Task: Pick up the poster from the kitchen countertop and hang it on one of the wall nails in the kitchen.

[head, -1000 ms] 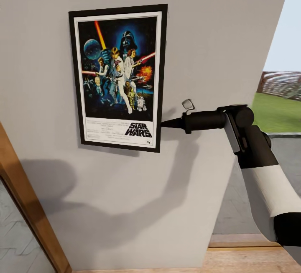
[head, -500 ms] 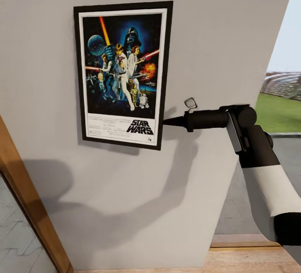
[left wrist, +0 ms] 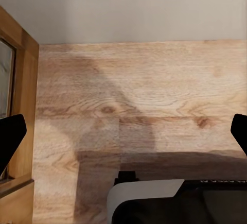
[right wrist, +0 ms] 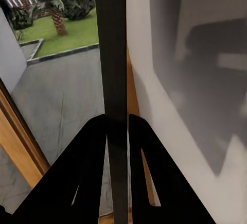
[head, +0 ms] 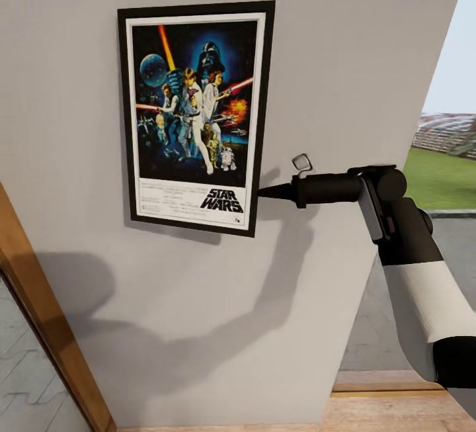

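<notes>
Right now the poster (head: 196, 116) is held upright just in front of the light-grey wall (head: 344, 42). My right gripper (head: 261, 192) is at its lower right edge, by the title; the right wrist view shows both fingers (right wrist: 92, 147) pinching the black frame edge. My arm's shadow falls on the wall below. A wooden door frame (head: 39, 326) runs just beside on the left, with open lawn (head: 439, 177) past the wall's right end. My left gripper (left wrist: 123, 131) hangs spread wide over the wooden floor (left wrist: 144, 90), holding nothing.
</notes>
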Robot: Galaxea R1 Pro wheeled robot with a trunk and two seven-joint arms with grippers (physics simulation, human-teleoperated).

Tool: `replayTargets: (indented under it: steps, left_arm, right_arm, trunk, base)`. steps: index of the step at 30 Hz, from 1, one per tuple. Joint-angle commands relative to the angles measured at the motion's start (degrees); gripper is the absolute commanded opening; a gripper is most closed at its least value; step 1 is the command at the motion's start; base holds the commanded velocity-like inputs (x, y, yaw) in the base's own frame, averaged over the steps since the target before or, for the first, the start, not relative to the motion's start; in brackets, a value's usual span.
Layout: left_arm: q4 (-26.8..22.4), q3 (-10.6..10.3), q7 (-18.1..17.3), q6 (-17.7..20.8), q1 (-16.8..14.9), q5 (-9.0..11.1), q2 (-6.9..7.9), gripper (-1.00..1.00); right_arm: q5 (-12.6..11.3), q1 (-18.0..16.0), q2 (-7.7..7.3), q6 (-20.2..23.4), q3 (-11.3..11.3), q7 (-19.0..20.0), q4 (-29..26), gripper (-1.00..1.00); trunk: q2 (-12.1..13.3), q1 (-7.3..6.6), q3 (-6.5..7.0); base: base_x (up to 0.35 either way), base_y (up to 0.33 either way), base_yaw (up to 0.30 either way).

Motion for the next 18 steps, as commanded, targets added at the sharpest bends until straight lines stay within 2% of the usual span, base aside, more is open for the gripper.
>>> replayTargets:
  steps: [1,18]
  left_arm:
    - [-0.05,0.06,-0.02,-0.10,0.04,-0.03,-0.01,1.00]
    - [-0.04,0.06,-0.02,-0.10,0.04,-0.03,-0.01,1.00]
  right_arm:
    - [-0.35,-0.02,-0.05,0.58,0.09,0.06,0.02,-1.00]
    - [-0.26,-0.02,-0.05,0.53,0.35,0.15,0.02,-1.00]
  trunk:
    - [-0.03,0.02,-0.01]
    - [-0.03,0.02,-0.01]
  base:
    - [0.000,0.000,0.000]
    - [0.000,0.000,0.000]
